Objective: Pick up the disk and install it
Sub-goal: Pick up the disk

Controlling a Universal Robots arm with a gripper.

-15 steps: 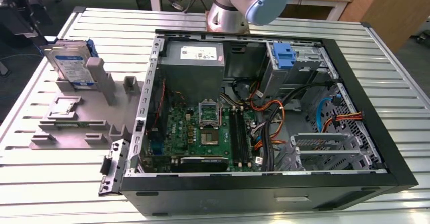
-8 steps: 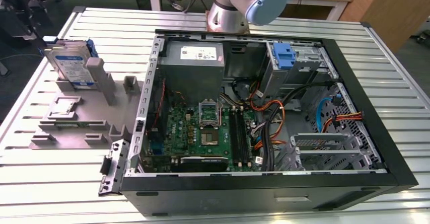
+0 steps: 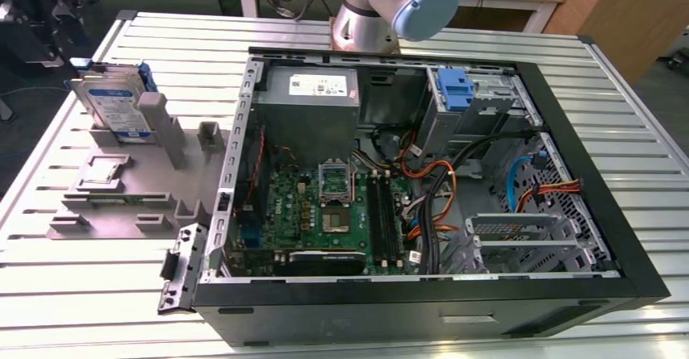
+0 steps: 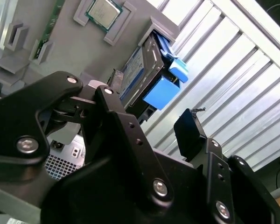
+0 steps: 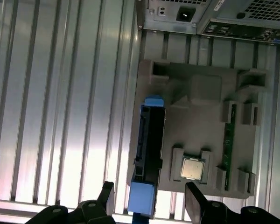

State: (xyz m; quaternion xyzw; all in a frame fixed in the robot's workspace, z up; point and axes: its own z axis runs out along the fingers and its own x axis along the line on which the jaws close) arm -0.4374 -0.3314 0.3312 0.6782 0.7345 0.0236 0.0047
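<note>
- Pick-up approach, seemingly: the gripper (image 5: 150,190) hovered over the disk (image 5: 150,135), jaws apart and empty.
- The disk stood on edge in the grey fixture (image 5: 200,102), needing a straddling grasp.

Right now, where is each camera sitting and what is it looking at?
Exterior view: up high, apart from the robot, looking down on the table, the open computer case and the disk; the arm shows.
First wrist view: on the arm, looking straight down on the disk in its grey holder; the open gripper shows.
Second wrist view: on the arm, looking slantwise past the gripper's fingers at the disk.
All three share the disk and grey holder.
</note>
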